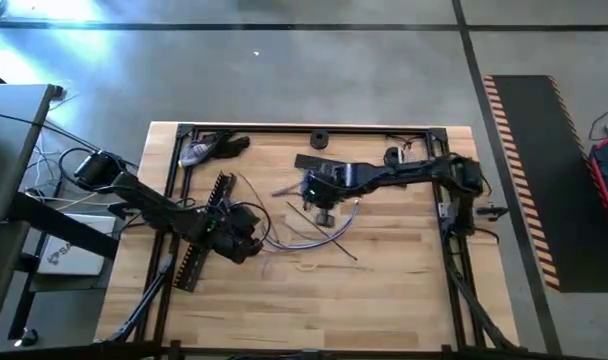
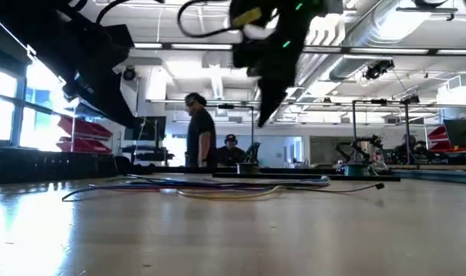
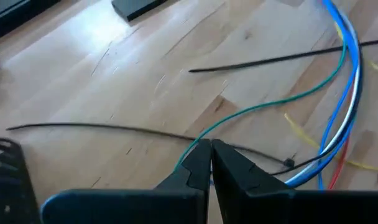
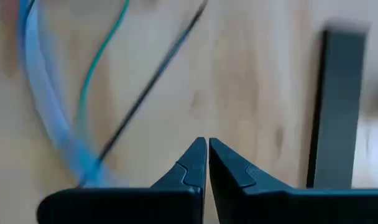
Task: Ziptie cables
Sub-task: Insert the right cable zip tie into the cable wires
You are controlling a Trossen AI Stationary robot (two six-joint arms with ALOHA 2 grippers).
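A wide workshop hall, with a person (image 2: 198, 130) standing, lies beyond the wooden table (image 1: 384, 300). Mid-table sprawl the cables (image 1: 304, 240). The left gripper (image 3: 209, 149) and the right gripper (image 4: 206, 146) hover over them, fingers pressed together, empty.

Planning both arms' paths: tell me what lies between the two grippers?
High view: between left gripper and right gripper, cables and a thin black ziptie cross the table.
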